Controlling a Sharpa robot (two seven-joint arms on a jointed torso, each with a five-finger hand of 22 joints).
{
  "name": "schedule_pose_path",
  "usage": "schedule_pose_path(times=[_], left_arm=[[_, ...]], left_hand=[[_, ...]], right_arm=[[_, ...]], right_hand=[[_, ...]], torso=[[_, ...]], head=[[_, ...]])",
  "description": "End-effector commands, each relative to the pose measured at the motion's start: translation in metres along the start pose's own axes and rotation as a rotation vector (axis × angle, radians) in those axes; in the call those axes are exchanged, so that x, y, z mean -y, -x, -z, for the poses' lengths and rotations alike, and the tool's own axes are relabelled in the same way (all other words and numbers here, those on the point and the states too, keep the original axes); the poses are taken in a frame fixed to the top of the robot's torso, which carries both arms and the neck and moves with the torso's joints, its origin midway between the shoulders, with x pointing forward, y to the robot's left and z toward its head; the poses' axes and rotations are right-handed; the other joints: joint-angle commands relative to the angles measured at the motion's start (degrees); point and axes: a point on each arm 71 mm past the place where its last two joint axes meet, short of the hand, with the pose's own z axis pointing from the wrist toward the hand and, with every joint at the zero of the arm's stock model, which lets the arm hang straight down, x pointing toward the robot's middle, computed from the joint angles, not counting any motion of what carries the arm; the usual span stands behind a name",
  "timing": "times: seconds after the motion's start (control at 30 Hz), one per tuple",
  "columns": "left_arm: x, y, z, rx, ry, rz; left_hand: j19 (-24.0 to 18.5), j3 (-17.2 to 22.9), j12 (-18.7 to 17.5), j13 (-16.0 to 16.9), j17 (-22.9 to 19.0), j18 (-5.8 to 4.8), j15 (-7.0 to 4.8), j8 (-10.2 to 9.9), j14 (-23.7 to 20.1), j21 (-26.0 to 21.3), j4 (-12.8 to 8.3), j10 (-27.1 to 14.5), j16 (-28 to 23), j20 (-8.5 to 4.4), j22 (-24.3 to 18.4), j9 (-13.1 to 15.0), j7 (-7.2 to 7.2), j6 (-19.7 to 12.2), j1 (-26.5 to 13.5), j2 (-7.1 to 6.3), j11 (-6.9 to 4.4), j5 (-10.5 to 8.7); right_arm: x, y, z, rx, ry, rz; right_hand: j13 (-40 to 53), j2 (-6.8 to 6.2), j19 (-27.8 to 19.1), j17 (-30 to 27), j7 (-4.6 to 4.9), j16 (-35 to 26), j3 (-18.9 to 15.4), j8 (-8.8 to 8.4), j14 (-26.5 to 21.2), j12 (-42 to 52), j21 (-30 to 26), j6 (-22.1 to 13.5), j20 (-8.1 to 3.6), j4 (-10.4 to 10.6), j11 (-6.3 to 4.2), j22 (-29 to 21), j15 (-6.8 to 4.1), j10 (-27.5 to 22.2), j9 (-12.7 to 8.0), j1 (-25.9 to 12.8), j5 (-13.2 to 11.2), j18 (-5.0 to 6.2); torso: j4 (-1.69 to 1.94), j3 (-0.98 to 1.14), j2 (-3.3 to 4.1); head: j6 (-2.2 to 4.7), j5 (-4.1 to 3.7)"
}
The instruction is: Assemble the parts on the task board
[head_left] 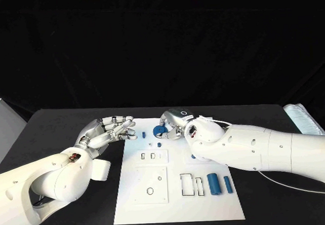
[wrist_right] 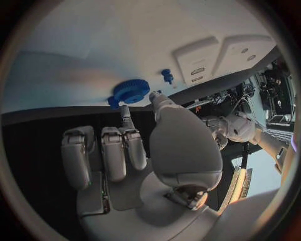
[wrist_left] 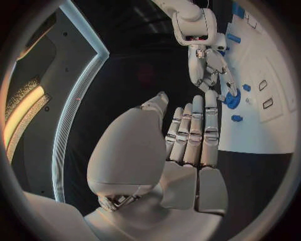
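Two robot hands meet at the task board's (head_left: 138,195) far end: my left robot hand (head_left: 111,131) hovers empty, fingers loosely apart, off its left edge; my right robot hand (head_left: 176,123) pinches the blue gear (head_left: 160,130) there. Two blue cylinders (head_left: 213,184) lie near the right edge.

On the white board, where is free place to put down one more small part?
Bare: the task board's near strip below the oval hole, and below the two blue cylinders. Crowded: the far end, around the blue gear at the right hand.
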Motion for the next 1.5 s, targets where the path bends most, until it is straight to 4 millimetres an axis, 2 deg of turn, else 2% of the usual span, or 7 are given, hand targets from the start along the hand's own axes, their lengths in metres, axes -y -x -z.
schedule_pose_path(times=[0.03,0.3,0.53,0.63,0.93,1.17,1.5], left_arm=[[0.001,-0.002,0.000,-0.020,-0.008,0.002],[0.001,0.002,-0.001,-0.010,-0.007,-0.002],[0.000,0.008,-0.001,0.000,-0.007,-0.006],[0.000,0.010,-0.002,0.001,-0.009,-0.006],[-0.001,0.018,-0.006,0.001,-0.022,-0.010],[-0.002,0.019,-0.006,-0.005,-0.024,-0.008],[-0.003,0.019,-0.007,-0.006,-0.023,-0.007]], left_hand=[[-0.23,0.16,-0.25,-0.09,0.05,-0.18,-0.03,-0.31,-0.38,0.33,0.03,0.49,0.20,0.02,0.09,-0.06,0.03,0.26,0.43,-0.20,0.06,-0.09],[-0.23,0.16,-0.25,-0.09,0.05,-0.18,-0.03,-0.31,-0.38,0.33,0.03,0.49,0.20,0.02,0.09,-0.06,0.03,0.26,0.43,-0.20,0.06,-0.09],[-0.23,0.16,-0.25,-0.09,0.05,-0.18,-0.03,-0.31,-0.38,0.33,0.03,0.49,0.20,0.02,0.09,-0.06,0.03,0.26,0.43,-0.20,0.06,-0.09],[-0.23,0.16,-0.25,-0.09,0.05,-0.18,-0.03,-0.31,-0.38,0.33,0.03,0.49,0.20,0.02,0.09,-0.06,0.03,0.26,0.43,-0.20,0.06,-0.09],[-0.36,0.19,-0.32,-0.10,0.10,-0.19,-0.01,-0.35,-0.47,0.43,0.08,0.47,0.22,0.03,0.17,-0.09,0.05,0.24,0.36,-0.21,0.08,-0.09],[-0.41,0.19,-0.33,-0.10,0.11,-0.20,0.00,-0.36,-0.51,0.45,0.06,0.47,0.22,0.03,0.19,-0.10,0.03,0.23,0.38,-0.26,0.08,-0.09],[-0.41,0.19,-0.33,-0.10,0.11,-0.20,0.00,-0.36,-0.51,0.45,0.06,0.47,0.22,0.03,0.19,-0.10,0.03,0.23,0.38,-0.26,0.08,-0.09]], right_arm=[[0.001,0.000,0.001,0.005,0.009,-0.010],[0.015,0.021,0.017,0.146,0.012,-0.101],[0.046,0.045,0.039,0.110,-0.027,-0.253],[0.064,0.049,0.050,0.026,-0.009,-0.306],[0.124,0.058,0.079,-0.057,-0.026,-0.363],[0.157,0.058,0.092,-0.063,-0.078,-0.327],[0.174,0.044,0.094,-0.085,-0.129,-0.323]], right_hand=[[15.08,0.66,6.00,15.09,-0.04,0.25,0.46,0.24,6.01,0.12,0.35,0.45,-0.35,0.05,-0.49,15.07,-0.33,6.14,0.07,-0.21,0.39,-0.84],[15.08,-0.16,6.00,15.09,0.08,0.25,1.27,-0.36,6.01,0.12,0.35,-0.32,-0.52,-0.24,-0.47,15.07,-0.39,6.14,-0.19,0.29,1.14,-0.84],[15.07,-0.76,6.00,15.09,0.25,0.25,2.19,-0.67,6.01,0.11,0.35,-0.59,-0.44,-0.83,-0.32,15.07,-0.27,6.13,-0.31,2.03,0.46,-0.84],[14.73,-1.78,6.00,15.09,0.57,0.25,4.60,-1.11,6.01,-0.30,0.35,-0.84,-0.31,-4.78,-0.07,15.07,-0.08,5.78,-0.48,8.86,-6.16,-0.84],[14.55,-2.80,6.00,15.09,0.98,0.25,5.50,-1.92,6.01,-0.51,0.35,-1.52,-0.02,-7.15,0.29,15.07,0.23,5.60,-0.86,12.02,-7.31,-0.84],[14.53,-3.07,6.00,15.09,1.03,0.25,5.44,-2.06,6.01,-0.53,0.35,-1.57,0.05,-7.39,0.35,15.07,0.29,5.57,-0.92,12.20,-6.76,-0.84],[14.40,-3.11,6.00,15.09,1.09,0.25,5.92,-2.23,6.01,-0.69,0.35,-1.38,0.14,-7.87,0.41,15.07,0.35,5.44,-1.02,12.73,-4.79,-0.84]], torso=[[0.03,0.03,0.00],[-0.37,0.13,-0.07],[-1.04,0.47,-0.35],[-1.30,0.62,-0.57],[-2.02,1.18,-0.80],[-1.98,1.55,-0.75],[-1.74,1.40,-0.71]], head=[[0.14,-0.08],[0.47,-0.46],[0.70,-0.92],[0.75,-1.41],[0.79,-1.73],[0.51,-2.13],[-0.04,-2.62]])
